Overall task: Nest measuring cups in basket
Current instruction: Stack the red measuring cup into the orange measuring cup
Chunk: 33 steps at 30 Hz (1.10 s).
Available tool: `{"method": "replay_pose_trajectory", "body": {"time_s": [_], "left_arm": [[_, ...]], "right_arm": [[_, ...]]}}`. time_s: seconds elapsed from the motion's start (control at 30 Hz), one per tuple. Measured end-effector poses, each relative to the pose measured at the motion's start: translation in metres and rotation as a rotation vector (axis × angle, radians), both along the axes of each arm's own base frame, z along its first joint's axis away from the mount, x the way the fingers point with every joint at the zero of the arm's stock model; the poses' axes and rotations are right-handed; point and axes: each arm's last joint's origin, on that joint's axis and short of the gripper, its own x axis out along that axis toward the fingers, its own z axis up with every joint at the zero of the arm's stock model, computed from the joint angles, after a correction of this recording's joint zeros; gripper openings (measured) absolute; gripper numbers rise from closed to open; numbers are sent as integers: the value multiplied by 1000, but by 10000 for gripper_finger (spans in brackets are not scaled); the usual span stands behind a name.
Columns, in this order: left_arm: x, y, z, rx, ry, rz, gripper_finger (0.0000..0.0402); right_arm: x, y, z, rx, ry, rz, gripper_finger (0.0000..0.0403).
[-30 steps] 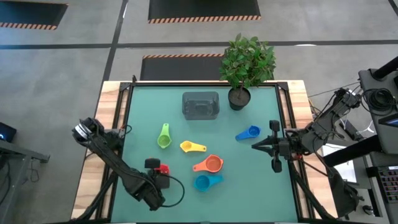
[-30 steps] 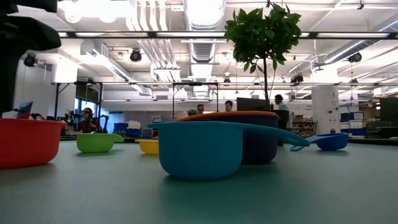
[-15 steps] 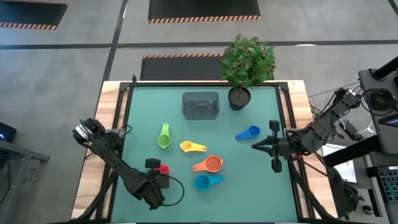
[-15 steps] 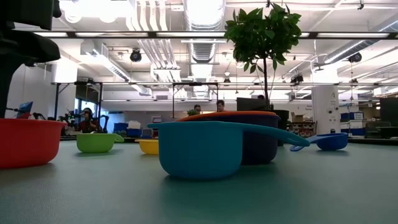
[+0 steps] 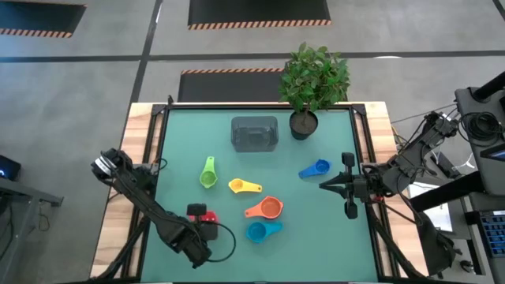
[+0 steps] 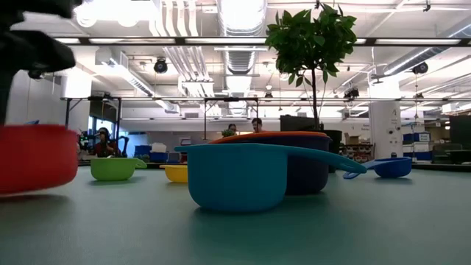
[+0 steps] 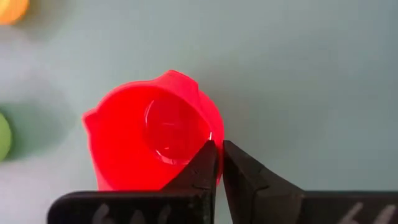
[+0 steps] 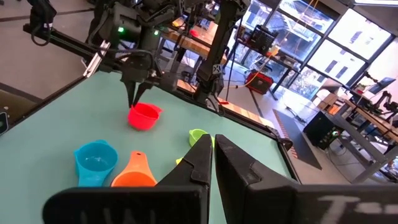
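Note:
My left gripper [image 5: 197,211] is shut on the red cup [image 5: 208,217] near the table's front left; it also shows in the left wrist view [image 7: 219,163]. The green cup [image 5: 207,175], yellow cup [image 5: 243,186], a blue cup [image 5: 260,230] and a smaller blue cup [image 5: 316,169] stand on the table. The orange cup [image 5: 266,208] sits in a dark cup [image 6: 309,173]. The grey basket [image 5: 254,132] stands at the far middle. My right gripper [image 5: 322,184] is shut and empty at the right, level above the table. My left gripper holds the red cup by its wall [image 7: 219,177], one finger [image 7: 202,168] inside the bowl and one outside. The fingers come from above, pointing down. The cup hangs a little clear of the table, its mouth up [image 6: 33,158].
A potted plant [image 5: 312,87] stands at the far right next to the basket. The table's wooden edge strips [image 5: 142,158] run along both sides. Bare green mat [image 5: 316,229] lies between the cups and the basket.
My left gripper has shut on the red cup. The red cup has risen off the table, where it stood a second ago. My right arm has kept still.

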Motion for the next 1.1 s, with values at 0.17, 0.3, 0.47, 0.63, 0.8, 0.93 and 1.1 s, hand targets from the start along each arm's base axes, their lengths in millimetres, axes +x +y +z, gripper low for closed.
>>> {"method": "replay_pose_trajectory", "body": {"time_s": [0.17, 0.3, 0.47, 0.63, 0.8, 0.93, 1.1], "left_arm": [[26, 3, 29, 7, -106, -46, 1], [53, 20, 55, 10, -194, 0, 1], [81, 49, 79, -45, -271, 170, 1], [100, 67, 95, -128, -376, 320, 0], [112, 69, 107, -206, -485, 355, 0], [120, 66, 103, -235, -524, 363, 0], [132, 60, 93, -242, -545, 349, 0]], "right_arm": [[0, 0, 0, 0, -1, 0, 9], [0, 0, 0, 1, -1, 1, 9], [0, 0, 0, -3, 3, 0, 9], [0, 0, -2, -12, 18, -3, 9], [-1, -1, -2, -12, 18, -21, 9], [-1, -1, -2, -11, 19, -21, 9], [-1, -1, -3, -9, 22, -21, 9]]}}
